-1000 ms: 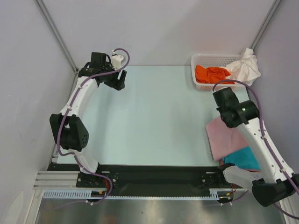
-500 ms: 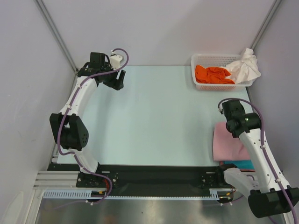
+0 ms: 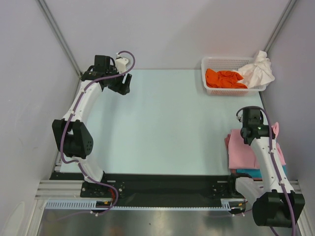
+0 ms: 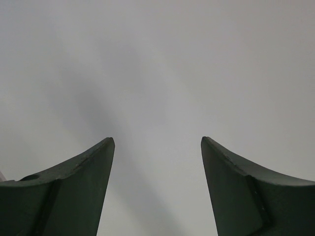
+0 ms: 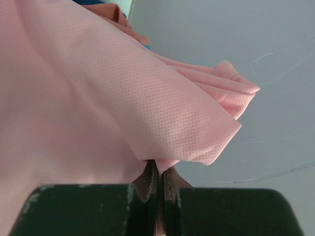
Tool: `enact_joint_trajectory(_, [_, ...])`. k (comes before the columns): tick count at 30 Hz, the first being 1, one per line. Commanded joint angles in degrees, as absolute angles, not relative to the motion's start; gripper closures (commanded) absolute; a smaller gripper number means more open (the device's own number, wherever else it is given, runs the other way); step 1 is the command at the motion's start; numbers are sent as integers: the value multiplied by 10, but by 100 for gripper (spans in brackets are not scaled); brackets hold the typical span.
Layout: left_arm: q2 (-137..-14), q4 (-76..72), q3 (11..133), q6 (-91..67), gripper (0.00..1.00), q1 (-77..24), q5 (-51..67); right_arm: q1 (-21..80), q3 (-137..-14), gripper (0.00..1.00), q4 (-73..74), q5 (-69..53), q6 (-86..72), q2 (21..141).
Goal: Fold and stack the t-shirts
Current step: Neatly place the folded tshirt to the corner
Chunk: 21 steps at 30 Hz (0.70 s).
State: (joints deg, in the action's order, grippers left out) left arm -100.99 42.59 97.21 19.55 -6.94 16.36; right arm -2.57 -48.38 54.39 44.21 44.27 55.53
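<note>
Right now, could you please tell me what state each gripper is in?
Left gripper: open, holding nothing.
Right gripper: shut on a fold of the light pink t-shirt.

Matt mesh-knit cloth pink t-shirt, smooth plastic lattice basket

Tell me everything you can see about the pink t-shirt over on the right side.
The pink t-shirt is light pink with a fine, soft knit. It is folded into a rough rectangle at the near right of the table. It lies on a teal t-shirt, whose edge peeks out at the near side. The shut right gripper pinches one bunched fold, and a crumpled corner sticks out beyond it.
</note>
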Motion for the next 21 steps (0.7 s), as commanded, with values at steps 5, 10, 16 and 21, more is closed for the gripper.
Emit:
enact_joint_trajectory(5, [-1006,422,993,201,23,-62,185,-66,-440,33,391,489,600,556])
enact_joint_trajectory(10, [-1006,425,993,205,23,-61,185,-80,-509,20,301,503,569,576])
enact_joint_trajectory(16, [-1005,429,991,206,23,-59,183,-39,-713,18,523,278,218,641])
enact_joint_trajectory(21, [-1001,446,992,220,23,-57,171,41,-763,32,627,164,-115,716])
